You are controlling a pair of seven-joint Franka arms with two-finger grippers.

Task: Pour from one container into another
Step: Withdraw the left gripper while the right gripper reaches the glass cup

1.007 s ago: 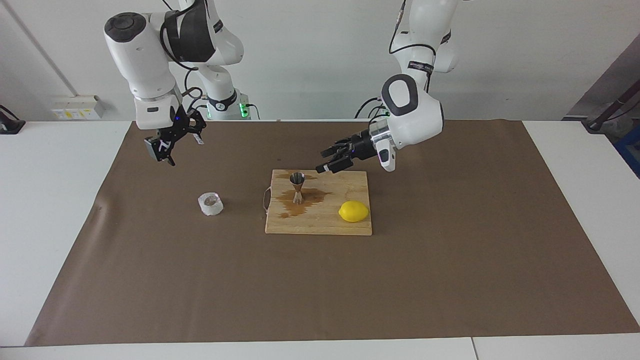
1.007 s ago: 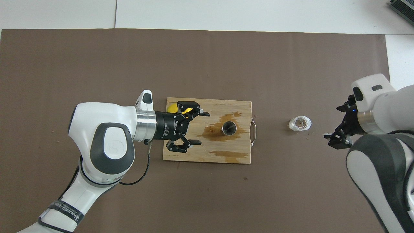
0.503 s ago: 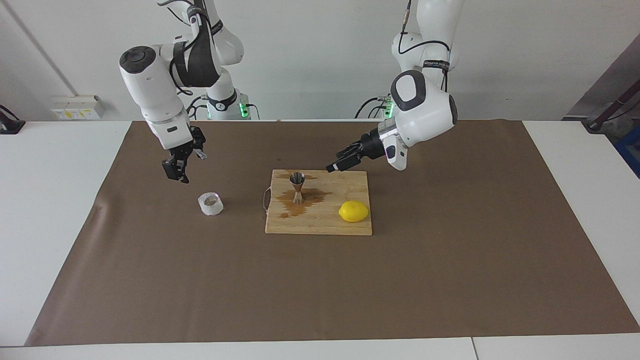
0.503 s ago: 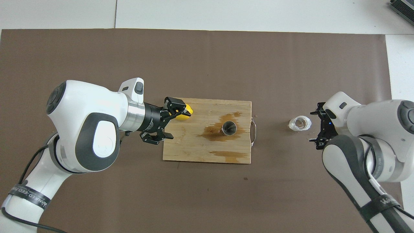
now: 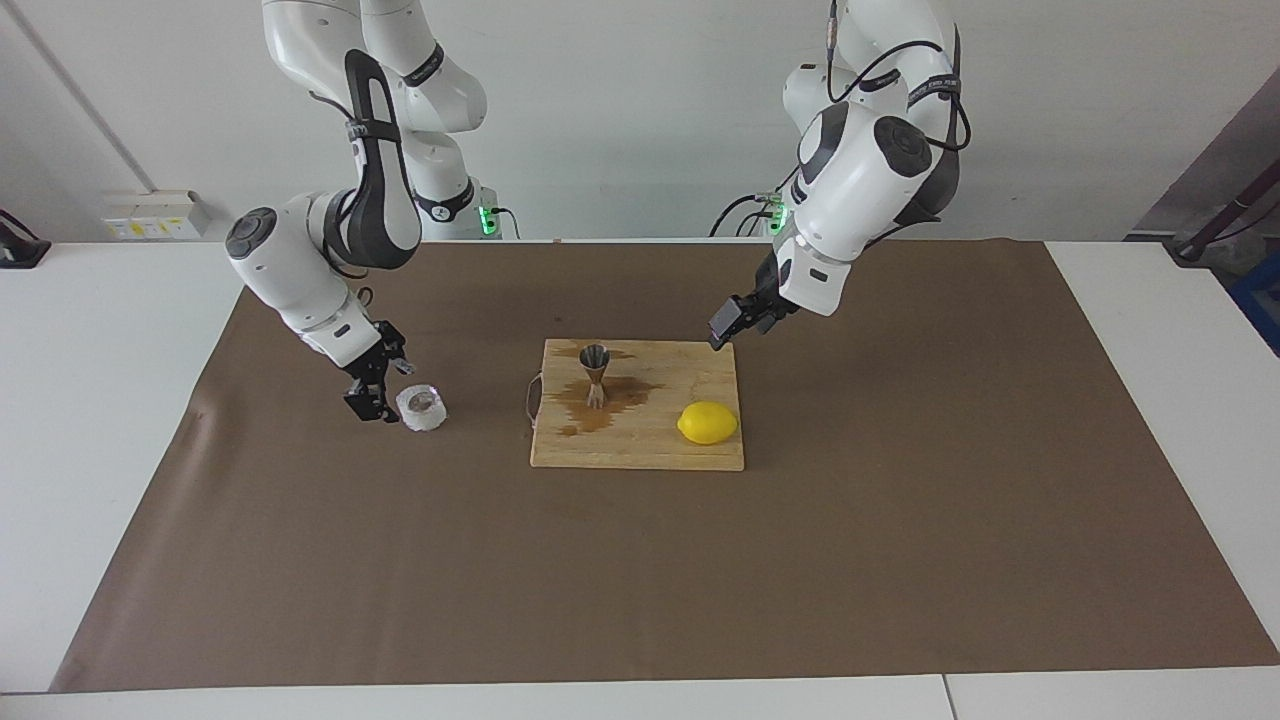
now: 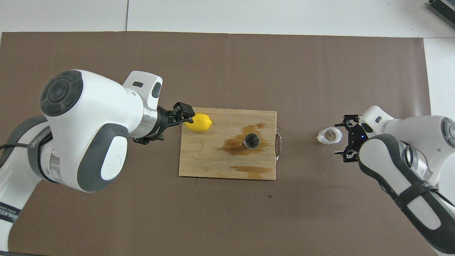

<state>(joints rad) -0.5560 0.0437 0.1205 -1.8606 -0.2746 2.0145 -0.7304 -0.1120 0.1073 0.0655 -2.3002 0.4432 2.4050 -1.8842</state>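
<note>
While both grippers hover, one cup [image 5: 421, 407], one jigger [image 5: 595, 374], one lemon [image 5: 707, 423].

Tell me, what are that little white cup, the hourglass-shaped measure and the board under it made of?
The cup looks like thick textured glass: its wall is whitish and crinkled. The measure appears to be polished steel, grey and shiny. The board seems to be bare pale wood, with visible grain and brown wet-looking stains.
</note>
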